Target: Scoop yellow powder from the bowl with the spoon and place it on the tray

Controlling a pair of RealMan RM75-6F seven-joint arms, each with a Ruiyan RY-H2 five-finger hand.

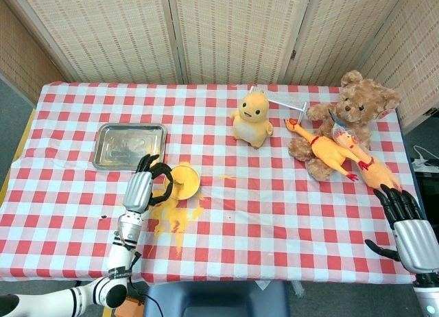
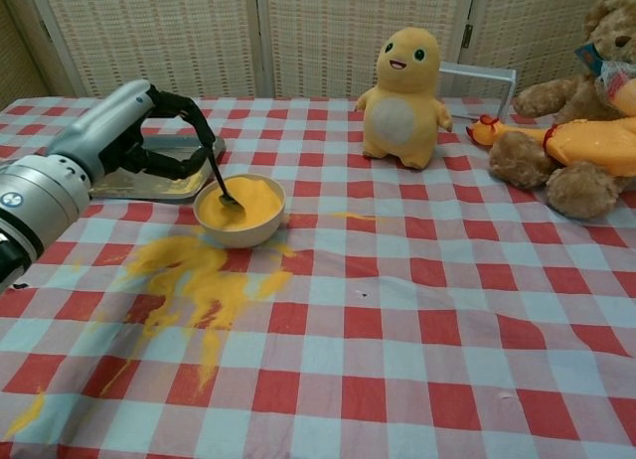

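My left hand grips the dark spoon by its handle, fingers curled round it, just to the left of the bowl. In the chest view the spoon slants down from the hand and its tip sits in the yellow powder that fills the bowl nearly to the rim. From the head view the same hand sits beside the bowl, on its left edge.

The metal tray lies behind the hand, toward the far left of the counter, apart from the bowl. In the chest view I can see a dusting of yellow on the tray floor near its front edge.

A wide patch of spilled powder spreads over the checked cloth in front of the bowl and to its left, with streaks running toward me, and a small separate smear lies right of the bowl.

My right hand hangs at the near right corner of the counter, fingers apart and holding nothing; only the head view shows it.

Further back stand a yellow plush toy, upright near the middle, and at the far right a brown teddy bear with a rubber chicken lying across its front.
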